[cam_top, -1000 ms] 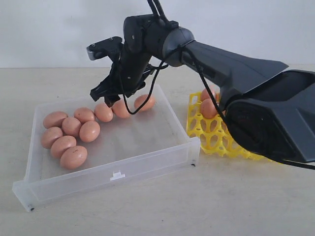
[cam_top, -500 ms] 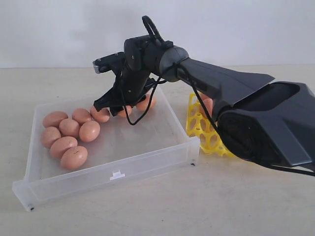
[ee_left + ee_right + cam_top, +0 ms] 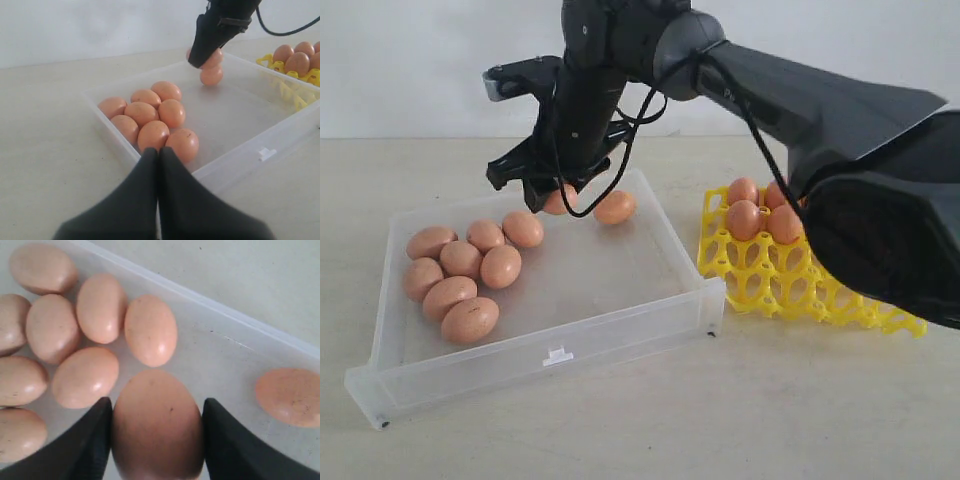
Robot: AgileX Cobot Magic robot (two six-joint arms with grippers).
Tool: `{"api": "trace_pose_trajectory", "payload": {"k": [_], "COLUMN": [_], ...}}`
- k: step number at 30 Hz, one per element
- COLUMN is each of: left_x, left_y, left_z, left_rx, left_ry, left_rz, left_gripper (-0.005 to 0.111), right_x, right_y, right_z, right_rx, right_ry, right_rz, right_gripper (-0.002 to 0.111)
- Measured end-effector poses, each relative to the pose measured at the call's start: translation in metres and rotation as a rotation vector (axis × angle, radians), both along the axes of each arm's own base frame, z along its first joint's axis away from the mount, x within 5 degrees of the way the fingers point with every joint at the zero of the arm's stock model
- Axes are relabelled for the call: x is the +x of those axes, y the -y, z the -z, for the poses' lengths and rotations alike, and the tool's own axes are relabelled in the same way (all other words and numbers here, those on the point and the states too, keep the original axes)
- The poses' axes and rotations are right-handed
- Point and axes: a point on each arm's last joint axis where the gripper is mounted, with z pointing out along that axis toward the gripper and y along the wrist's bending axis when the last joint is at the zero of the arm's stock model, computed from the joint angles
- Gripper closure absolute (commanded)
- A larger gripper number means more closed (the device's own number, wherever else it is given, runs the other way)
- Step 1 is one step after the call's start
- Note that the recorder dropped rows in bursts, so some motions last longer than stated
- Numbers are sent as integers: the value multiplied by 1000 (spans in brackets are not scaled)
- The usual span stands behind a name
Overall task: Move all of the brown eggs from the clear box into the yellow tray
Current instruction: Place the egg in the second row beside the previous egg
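No readable text or labels anywhere.

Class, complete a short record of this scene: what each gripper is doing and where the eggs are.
right gripper: shut on one egg, held above the clear box
left gripper: shut, holding nothing, near the box wall
box eggs: nine; a cluster of eight, a lone egg apart
yellow tray: four tray eggs visible; arm may hide more

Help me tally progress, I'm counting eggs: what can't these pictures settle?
- Yellow tray: exterior view, the right arm covers its right part; left wrist view, frame edge cuts it. Egg count inside unknown.
- Held egg: exterior view, mostly hidden by right gripper.
- Box eggs: right wrist view, left edge crops several.
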Motion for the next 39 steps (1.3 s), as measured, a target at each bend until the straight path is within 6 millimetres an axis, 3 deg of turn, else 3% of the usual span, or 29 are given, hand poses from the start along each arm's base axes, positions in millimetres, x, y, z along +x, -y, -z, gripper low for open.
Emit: {"api": "trace_pose_trajectory", "payload": {"k": [6, 10, 14, 19, 22, 24, 28, 31, 35, 39], "left_x": [0, 0, 0, 0, 0, 0, 0, 0, 0, 0], "left_y": [0, 0, 0, 0, 0, 0, 0, 0, 0, 0], "left_z": [0, 0, 0, 0, 0, 0, 0, 0, 0, 0], "left_rx": [0, 0, 0, 0, 0, 0, -2, -2, -2, -2], "left_ry": [0, 0, 0, 0, 0, 0, -1, -1, -2, -2], "left_rz": [0, 0, 0, 0, 0, 0, 0, 0, 0, 0], "left_gripper": [111, 111, 111, 111, 111, 111, 111, 111, 111, 111], "right_x": [-31, -65, -94, -98, -95, -84, -57, -50, -39, -33], "right_y": [-5, 19, 84, 202, 259, 282, 314, 330, 347, 347], "right_z": [-23, -24, 7, 39, 40, 38, 27, 30, 54, 84], "right_rx": [166, 407, 499, 425, 417, 496, 698, 751, 693, 505], "right_ry": [297, 560, 600, 728, 821, 784, 621, 414, 269, 303], "right_rz": [66, 98, 304, 840, 981, 933, 509, 241, 224, 170], "right_gripper": [109, 109, 109, 109, 109, 109, 109, 109, 109, 109]}}
